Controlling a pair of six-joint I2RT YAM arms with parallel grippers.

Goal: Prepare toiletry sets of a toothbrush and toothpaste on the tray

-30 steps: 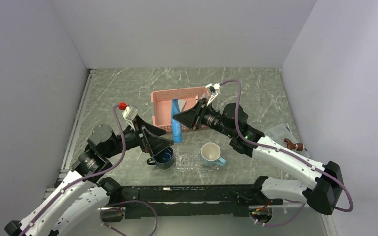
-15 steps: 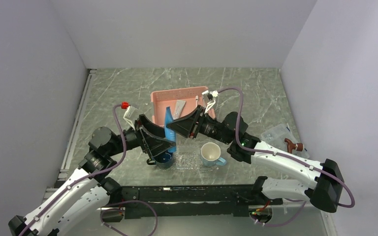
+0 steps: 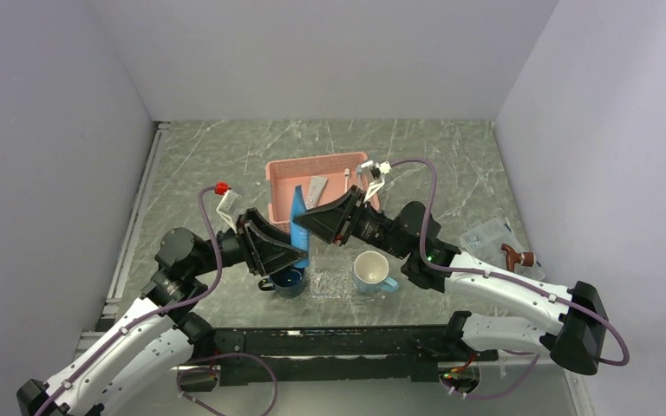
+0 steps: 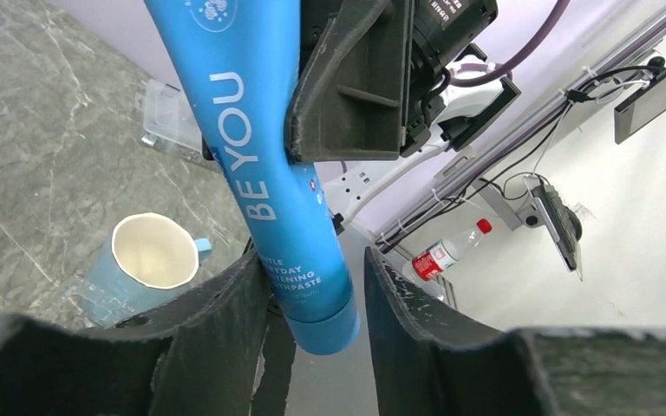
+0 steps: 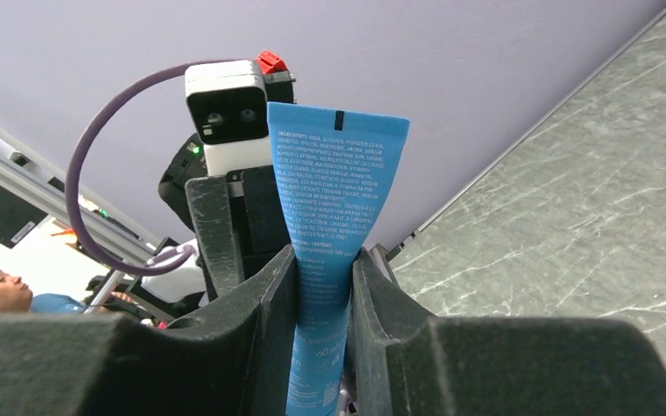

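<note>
The blue toothpaste point(image 3: 298, 217) hangs upright in the air, cap down, in front of the pink basket. My right gripper point(image 3: 305, 218) is shut on its middle; in the right wrist view the tube point(image 5: 329, 199) is pinched between the jaws of that gripper point(image 5: 325, 256). My left gripper point(image 3: 290, 251) comes from the left, its jaws either side of the cap end point(image 4: 321, 321). One finger touches the tube and a gap shows on the other side of the left gripper point(image 4: 315, 260). A white toothpaste point(image 3: 316, 191) lies in the basket. The clear tray point(image 3: 334, 279) lies under the mugs. The toothbrush is hidden.
The pink basket point(image 3: 321, 166) stands mid-table. A dark blue mug point(image 3: 290, 279) sits right under the left gripper, and a light blue mug point(image 3: 371, 271) is beside it. A clear box point(image 3: 490, 234) with a brown piece point(image 3: 516, 256) lies at the right.
My right gripper shifted the blue tube slightly left and toward the near side. The left gripper rose to meet it and its jaws narrowed around the cap end.
</note>
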